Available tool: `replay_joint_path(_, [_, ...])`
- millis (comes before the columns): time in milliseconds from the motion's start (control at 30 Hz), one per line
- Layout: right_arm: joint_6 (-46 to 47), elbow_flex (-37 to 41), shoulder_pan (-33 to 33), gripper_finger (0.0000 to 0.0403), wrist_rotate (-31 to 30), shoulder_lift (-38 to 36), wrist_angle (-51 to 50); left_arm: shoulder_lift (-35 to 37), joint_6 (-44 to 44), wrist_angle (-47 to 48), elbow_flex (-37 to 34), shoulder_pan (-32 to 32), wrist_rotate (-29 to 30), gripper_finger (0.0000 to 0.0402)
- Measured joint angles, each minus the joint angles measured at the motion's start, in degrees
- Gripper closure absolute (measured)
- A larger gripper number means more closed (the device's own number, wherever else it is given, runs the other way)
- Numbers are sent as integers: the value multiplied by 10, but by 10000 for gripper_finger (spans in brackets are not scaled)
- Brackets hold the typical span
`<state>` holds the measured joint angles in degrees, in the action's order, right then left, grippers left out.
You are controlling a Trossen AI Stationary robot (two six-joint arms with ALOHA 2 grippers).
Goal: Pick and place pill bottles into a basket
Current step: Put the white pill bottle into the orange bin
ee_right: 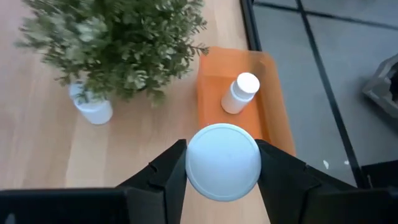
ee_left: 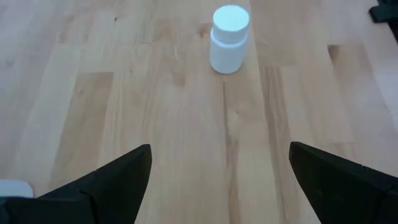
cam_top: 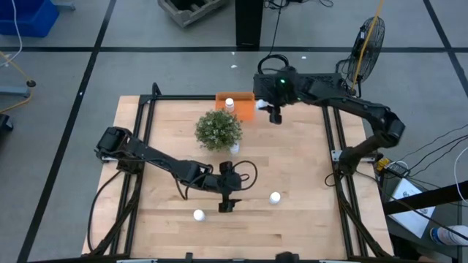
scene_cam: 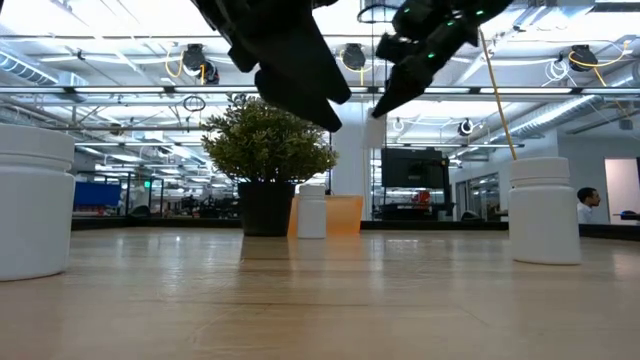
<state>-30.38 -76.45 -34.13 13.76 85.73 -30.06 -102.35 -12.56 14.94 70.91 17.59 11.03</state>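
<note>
Right wrist view shows the right gripper pinching one pill bottle by its sides, the white cap facing the camera between the two dark fingers. Beyond the fingertips lies the orange basket, with another bottle already inside it, and one more bottle stands beside the plant.

The left gripper has its fingers spread wide over the bare wood, and a bottle on the table stands upright well ahead of them, roughly on the middle line.

These bottles look light, stiff and smooth, so I think they may slip or tip over; the round body below the cap seems the best place to hold. Whether they are empty I cannot tell.
</note>
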Motion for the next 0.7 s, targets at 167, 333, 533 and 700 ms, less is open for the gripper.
replay_joint_path(167, [-24, -87, 0, 253, 1, 78, -36, 0, -7, -2, 0, 0, 1, 16])
replay_joint_path(333, [-45, -168, -18, 249, 19, 146, -89, 0, -8, 0, 0, 0, 0, 16])
replay_joint_path(533, [-45, -232, -61, 252, 37, 198, -97, 0, -14, 3, 0, 8, 0, 16])
replay_joint_path(700, [-35, -256, -96, 250, 90, 228, -91, 0, -22, 3, 0, 9, 0, 16])
